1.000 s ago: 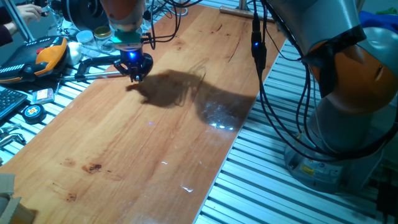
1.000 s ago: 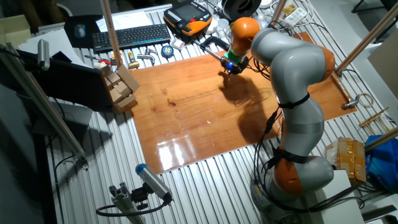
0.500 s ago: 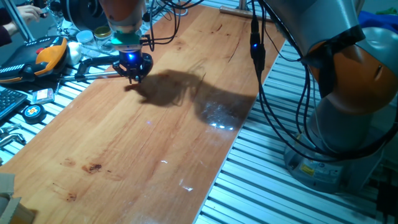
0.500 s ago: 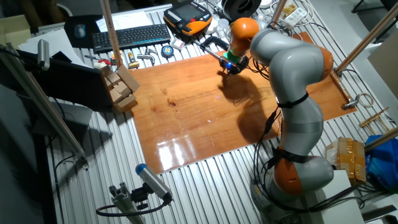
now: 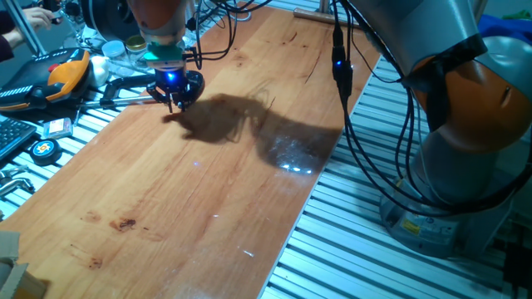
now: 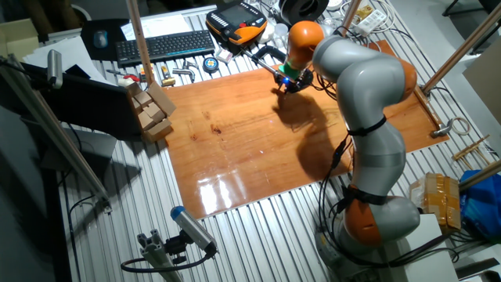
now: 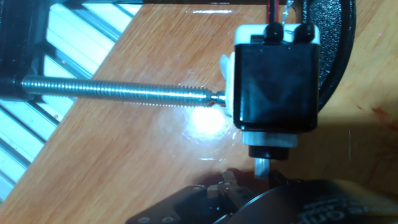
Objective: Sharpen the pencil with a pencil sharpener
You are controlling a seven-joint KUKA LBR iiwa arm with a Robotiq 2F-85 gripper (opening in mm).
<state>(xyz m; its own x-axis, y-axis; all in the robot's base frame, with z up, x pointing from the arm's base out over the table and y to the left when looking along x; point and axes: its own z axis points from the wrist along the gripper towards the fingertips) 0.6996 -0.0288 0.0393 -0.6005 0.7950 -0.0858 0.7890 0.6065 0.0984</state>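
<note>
— Black, boxy, with a white housing behind it: is that the pencil sharpener [image 7: 277, 87]?
— I take it so. In the hand view it lies straight ahead of the tool [image 5: 173, 101], at the far edge of the wooden desk [image 5: 208, 199], close under the fingers.
— And its long axis?
— The threaded steel screw [image 7: 118, 91] of its clamp runs crosswise to the left, out over the desk's edge. The body itself points down the picture towards the hand, ending in a small grey stub [image 7: 262, 165].
— Is that stub the pencil?
— I cannot tell, and I can pick out no pencil elsewhere.
— Is the tool clenched or released?
— Partly closed: the fingers stand a little apart.
— Any brand or lettering?
— None readable on the sharpener or the desk
</note>
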